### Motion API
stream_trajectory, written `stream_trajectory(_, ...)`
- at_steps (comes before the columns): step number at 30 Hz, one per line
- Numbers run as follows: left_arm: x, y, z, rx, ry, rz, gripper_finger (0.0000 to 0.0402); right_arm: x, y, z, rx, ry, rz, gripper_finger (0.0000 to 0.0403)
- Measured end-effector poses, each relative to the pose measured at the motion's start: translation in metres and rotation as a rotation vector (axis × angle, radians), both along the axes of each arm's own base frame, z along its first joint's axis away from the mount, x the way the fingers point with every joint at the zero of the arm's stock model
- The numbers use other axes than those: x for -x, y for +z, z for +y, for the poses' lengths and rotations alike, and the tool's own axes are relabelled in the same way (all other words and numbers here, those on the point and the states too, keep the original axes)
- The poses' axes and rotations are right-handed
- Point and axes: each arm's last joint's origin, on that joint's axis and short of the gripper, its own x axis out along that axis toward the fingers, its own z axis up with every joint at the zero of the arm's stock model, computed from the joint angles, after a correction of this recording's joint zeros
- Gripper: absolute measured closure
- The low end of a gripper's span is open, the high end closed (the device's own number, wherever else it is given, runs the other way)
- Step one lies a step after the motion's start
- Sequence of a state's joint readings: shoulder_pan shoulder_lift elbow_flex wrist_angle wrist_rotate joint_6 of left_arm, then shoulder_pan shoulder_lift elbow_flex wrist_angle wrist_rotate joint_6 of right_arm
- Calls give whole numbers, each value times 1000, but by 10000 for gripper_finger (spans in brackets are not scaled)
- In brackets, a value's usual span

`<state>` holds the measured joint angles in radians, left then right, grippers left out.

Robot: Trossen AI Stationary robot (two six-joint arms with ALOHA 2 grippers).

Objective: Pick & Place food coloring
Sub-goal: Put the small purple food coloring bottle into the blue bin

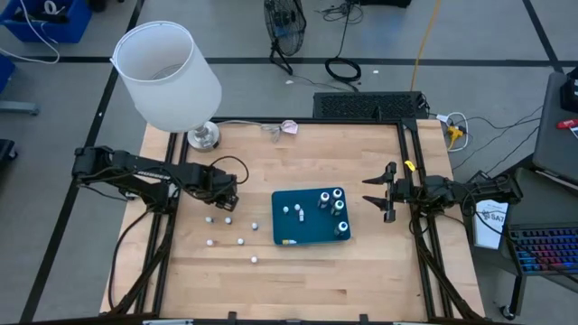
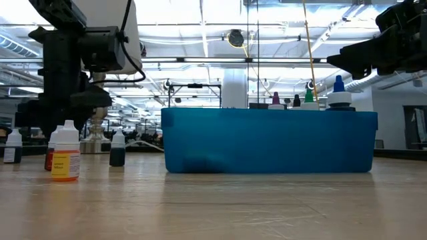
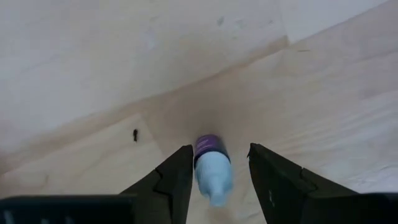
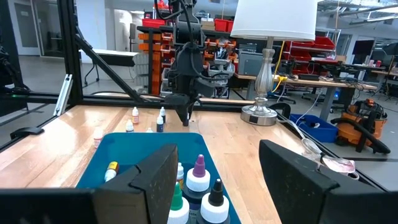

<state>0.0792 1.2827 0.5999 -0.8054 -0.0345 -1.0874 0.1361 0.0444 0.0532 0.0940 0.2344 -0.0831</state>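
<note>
On the wood table:
left gripper: spread around a small purple-labelled bottle
right gripper: partly open, off the blue tray

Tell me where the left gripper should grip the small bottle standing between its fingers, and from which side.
Grip the bottle across its body, below the pale cap, coming straight down from above. It stands upright on the table with the left gripper open on either side of it, so closing the fingers there probably holds it squarely; the tapered cap might slip.
</note>
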Motion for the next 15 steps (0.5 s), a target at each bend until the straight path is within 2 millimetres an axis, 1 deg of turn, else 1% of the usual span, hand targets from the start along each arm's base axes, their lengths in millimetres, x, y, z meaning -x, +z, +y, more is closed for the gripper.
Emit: stream_trajectory(15,0,0,0,-16,-10,6,241,0,0,0,0,0,0,190)
